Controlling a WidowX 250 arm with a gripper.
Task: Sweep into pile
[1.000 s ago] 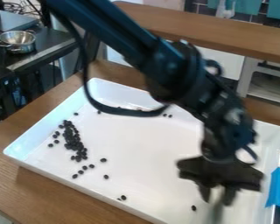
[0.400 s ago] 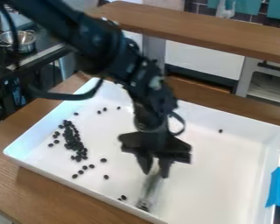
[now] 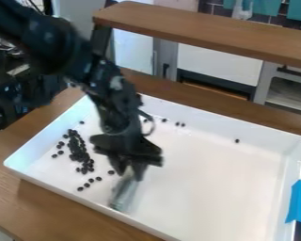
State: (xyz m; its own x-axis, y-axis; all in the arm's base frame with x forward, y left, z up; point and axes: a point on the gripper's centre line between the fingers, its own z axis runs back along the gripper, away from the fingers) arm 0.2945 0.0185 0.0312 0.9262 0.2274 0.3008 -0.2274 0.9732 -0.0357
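Observation:
My gripper (image 3: 130, 173) hangs over the left-centre of the white tray (image 3: 228, 188), shut on a pale, blurred sweeping tool (image 3: 123, 193) that slants down to the tray floor near the front wall. The main cluster of black beans (image 3: 79, 150) lies in the tray's left part, left of the gripper. Several loose beans (image 3: 87, 185) trail below it toward the front wall. Other single beans lie near the back wall, and one bean (image 3: 237, 140) sits at the back right. Any beans right behind the tool are hidden.
The tray stands on a wooden table (image 3: 27, 207), its raised walls on all sides. Blue tape (image 3: 299, 202) is at the right edge. Behind is a wooden shelf (image 3: 203, 33) over a grey-and-white frame.
My gripper and the tool have moved left across the tray, from the right side through the middle. The beans near the front wall that showed before are now out of sight around the tool.

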